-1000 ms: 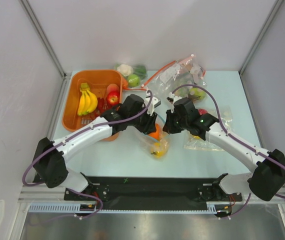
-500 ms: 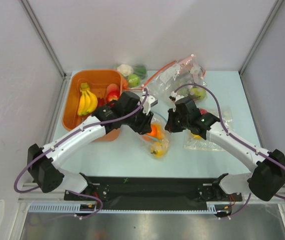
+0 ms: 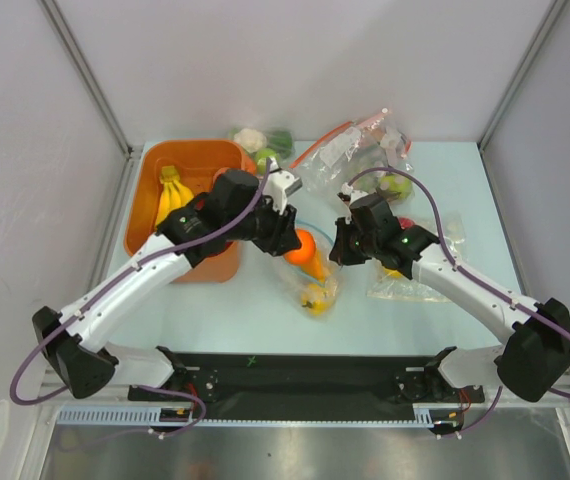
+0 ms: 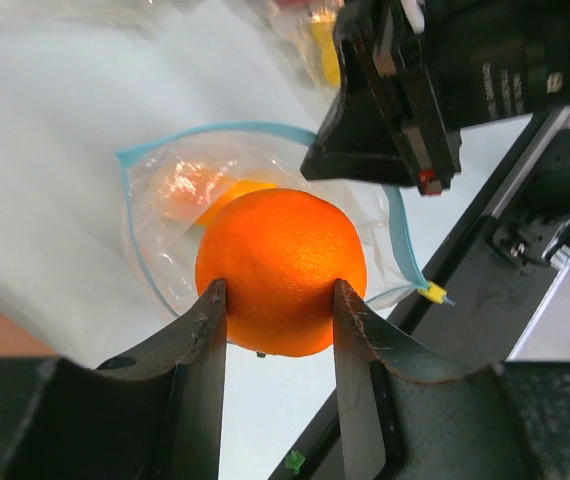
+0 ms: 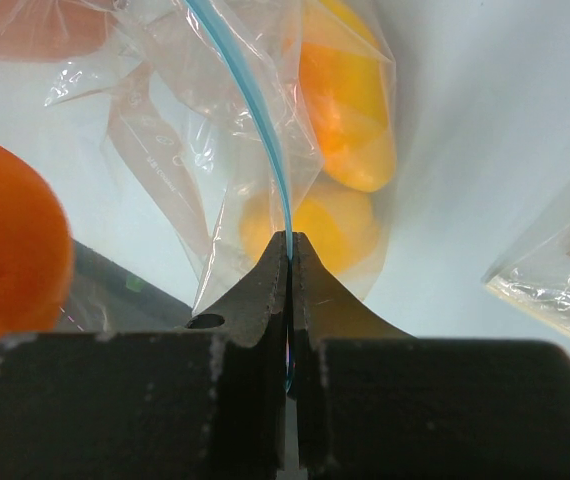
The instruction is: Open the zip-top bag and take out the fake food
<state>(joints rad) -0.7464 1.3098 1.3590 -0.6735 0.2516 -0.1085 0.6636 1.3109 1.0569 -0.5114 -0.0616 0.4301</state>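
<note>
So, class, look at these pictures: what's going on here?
Two robot arms are emptying a zip-top bag of fake fruit. The right gripper is shut on the bag's teal zip strip, holding its mouth open. The left gripper grips an orange over that mouth. Inside the bag lie yellow fruit pieces.

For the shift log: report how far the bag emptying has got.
Done: the zip-top bag is open, its mouth gaping, and a banana bunch lies in the orange basket. In hand: the left gripper is shut on the orange over the mouth, while the right gripper pinches the teal zip strip. Left: yellow pieces remain inside the bag.
</note>
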